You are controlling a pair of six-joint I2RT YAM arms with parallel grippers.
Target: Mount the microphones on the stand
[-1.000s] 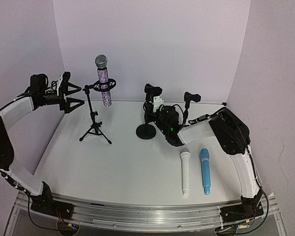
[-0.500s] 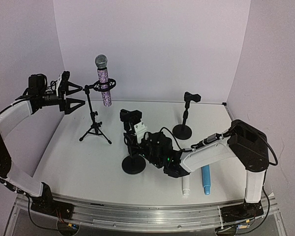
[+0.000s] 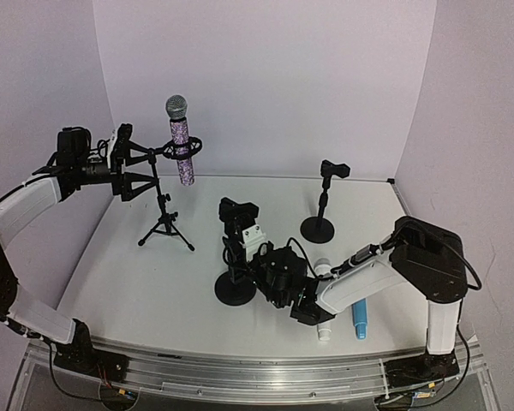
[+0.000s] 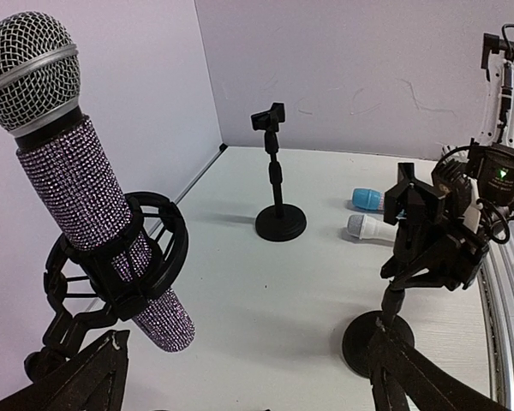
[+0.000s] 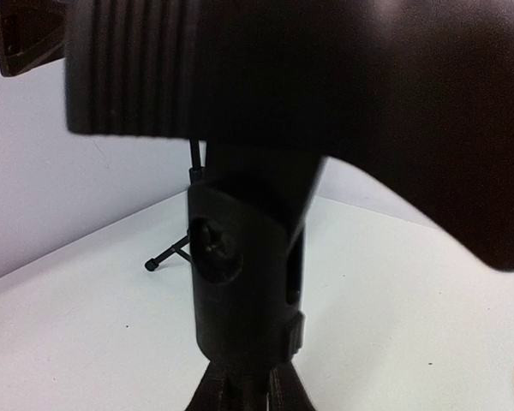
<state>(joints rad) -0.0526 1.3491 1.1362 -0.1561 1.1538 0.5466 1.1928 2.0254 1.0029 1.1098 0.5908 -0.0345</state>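
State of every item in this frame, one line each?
Purple microphone: upright, clipped in tripod stand.
White microphone: lying on table, unattached.
Blue microphone: lying on table, unattached.
Near round-base stand: upright, clip empty.
Far round-base stand: upright, clip empty.
Left gripper: open, beside tripod stand.
Right gripper: at near stand's post, grip unclear.

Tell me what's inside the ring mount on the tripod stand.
The purple glitter microphone passes through the ring mount, mesh head above, tail below. The ring hides a band of its body.
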